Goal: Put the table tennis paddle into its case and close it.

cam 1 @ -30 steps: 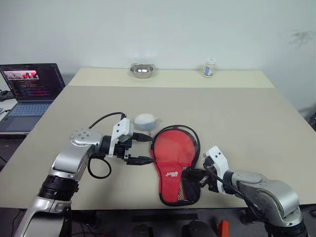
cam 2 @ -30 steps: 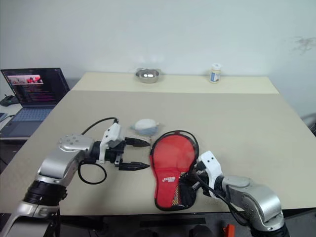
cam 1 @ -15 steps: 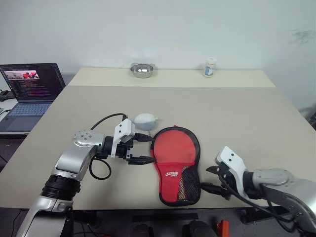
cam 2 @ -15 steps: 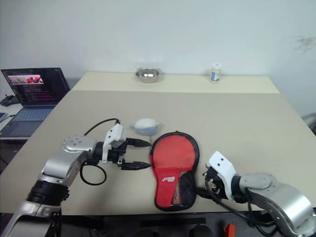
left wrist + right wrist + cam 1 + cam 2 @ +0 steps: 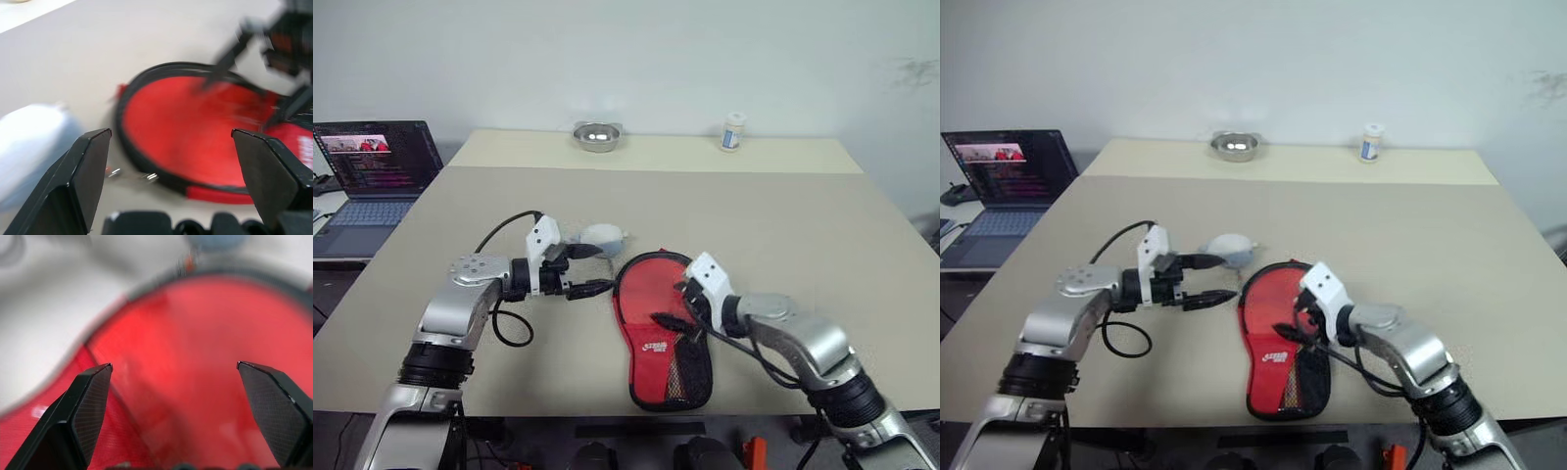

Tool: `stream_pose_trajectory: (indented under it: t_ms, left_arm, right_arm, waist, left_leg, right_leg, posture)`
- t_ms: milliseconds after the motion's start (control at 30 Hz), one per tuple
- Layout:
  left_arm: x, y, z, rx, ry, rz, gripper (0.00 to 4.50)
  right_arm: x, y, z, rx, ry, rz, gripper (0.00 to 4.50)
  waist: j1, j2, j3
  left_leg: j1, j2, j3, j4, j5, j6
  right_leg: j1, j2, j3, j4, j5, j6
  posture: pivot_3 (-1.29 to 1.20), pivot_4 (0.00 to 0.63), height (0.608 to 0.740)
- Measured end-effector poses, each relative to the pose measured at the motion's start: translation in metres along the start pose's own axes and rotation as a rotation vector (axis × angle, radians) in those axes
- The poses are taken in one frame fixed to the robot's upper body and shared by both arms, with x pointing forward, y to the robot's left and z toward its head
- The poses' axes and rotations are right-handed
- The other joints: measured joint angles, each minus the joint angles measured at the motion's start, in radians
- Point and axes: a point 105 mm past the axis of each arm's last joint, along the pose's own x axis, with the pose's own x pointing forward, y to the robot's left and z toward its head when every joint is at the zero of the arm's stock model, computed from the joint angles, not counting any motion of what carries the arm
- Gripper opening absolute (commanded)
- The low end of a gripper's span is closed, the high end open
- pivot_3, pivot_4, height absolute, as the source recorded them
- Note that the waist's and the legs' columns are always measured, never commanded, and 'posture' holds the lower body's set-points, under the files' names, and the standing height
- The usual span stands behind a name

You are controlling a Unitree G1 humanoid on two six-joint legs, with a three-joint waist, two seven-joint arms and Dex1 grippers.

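A beige worktop (image 5: 783,235) carries the case (image 5: 663,328), a paddle-shaped black pouch lying flat with its round end away from the robot and its narrow mesh end toward it. Through the clear side the round part shows red; whether that red is the table tennis paddle or the case's own insert cannot be told. A white logo sits on the red band near the narrow end.

The right gripper (image 5: 677,305) hangs just above the middle of the case, its black fingers (image 5: 80,416) spread wide apart with nothing between them. In the right wrist view the red surface lies directly beyond and between those fingers.

The left gripper (image 5: 591,269) is just beside the case's round rim, fingers (image 5: 73,191) also spread wide and empty, pointing toward the case. A pale blue-white rounded object (image 5: 602,235) rests just beyond the left fingers, close to the case's rim.
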Motion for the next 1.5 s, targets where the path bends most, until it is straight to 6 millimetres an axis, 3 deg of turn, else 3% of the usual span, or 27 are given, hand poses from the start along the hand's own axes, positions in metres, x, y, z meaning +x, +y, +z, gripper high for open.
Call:
stream_pose_trajectory:
  t_ms: [233, 467, 700, 933, 1267, 1367, 1500]
  left_arm:
    - [-0.001, 0.038, 0.009, 0.007, 0.002, 0.193, 4.40]
    - [0.022, 0.065, -0.003, 0.002, 0.040, 0.309, 4.40]
    - [0.046, 0.076, -0.027, -0.102, 0.129, 0.330, 4.40]
    - [0.058, 0.071, -0.036, -0.093, 0.158, 0.289, 4.40]
    - [0.056, 0.072, -0.040, -0.111, 0.172, 0.302, 1.14]
    - [0.057, 0.071, -0.040, -0.123, 0.174, 0.304, 0.53]
    - [0.064, 0.073, -0.037, -0.113, 0.191, 0.324, 0.34]
  right_arm:
    - [0.011, 0.005, 0.000, 0.000, -0.026, -0.013, 4.50]
    - [0.011, 0.007, -0.002, -0.002, -0.028, -0.012, 4.50]
    - [0.012, 0.010, -0.001, -0.015, -0.028, -0.017, 4.50]
    - [0.010, 0.000, -0.001, -0.063, -0.012, -0.110, 4.50]
    - [0.013, 0.001, 0.000, -0.068, -0.016, -0.124, 4.50]
    - [0.015, 0.005, -0.001, -0.068, -0.011, -0.099, 4.50]
    - [0.015, 0.006, -0.004, -0.064, -0.001, -0.088, 4.50]
  waist:
    - [-0.002, 0.000, 0.000]
    - [-0.002, 0.000, 0.000]
    - [-0.004, 0.000, 0.000]
    - [-0.003, -0.001, 0.000]
    - [-0.001, -0.001, 0.000]
    - [-0.001, -0.001, -0.001]
    - [0.003, -0.001, -0.001]
  left_leg:
    - [0.002, 0.001, -0.003, 0.004, 0.000, 0.000]
    - [0.004, 0.001, -0.003, 0.004, 0.000, 0.000]
    - [0.004, 0.000, -0.003, 0.004, 0.000, 0.000]
    - [0.004, 0.000, -0.003, 0.004, 0.000, 0.000]
    - [0.004, 0.000, -0.003, 0.004, 0.000, 0.000]
    - [0.004, 0.000, -0.003, 0.004, 0.000, 0.000]
    - [0.005, -0.001, -0.004, 0.004, 0.000, 0.000]
  right_leg:
    - [0.003, 0.001, -0.003, 0.002, -0.002, 0.004]
    - [0.006, 0.001, -0.003, 0.002, -0.002, 0.004]
    - [0.005, 0.001, -0.003, 0.002, -0.002, 0.004]
    - [0.005, 0.001, -0.003, 0.002, -0.002, 0.003]
    - [0.006, 0.001, -0.003, 0.002, -0.001, 0.003]
    - [0.006, 0.001, -0.003, 0.002, -0.002, 0.003]
    - [0.007, 0.001, -0.004, 0.002, -0.002, 0.004]
  posture:
    - [0.00, 0.150, 0.740]
    - [0.00, 0.150, 0.740]
    - [0.00, 0.150, 0.740]
    - [0.00, 0.150, 0.740]
    - [0.00, 0.150, 0.740]
    - [0.00, 0.150, 0.740]
    - [0.00, 0.150, 0.740]
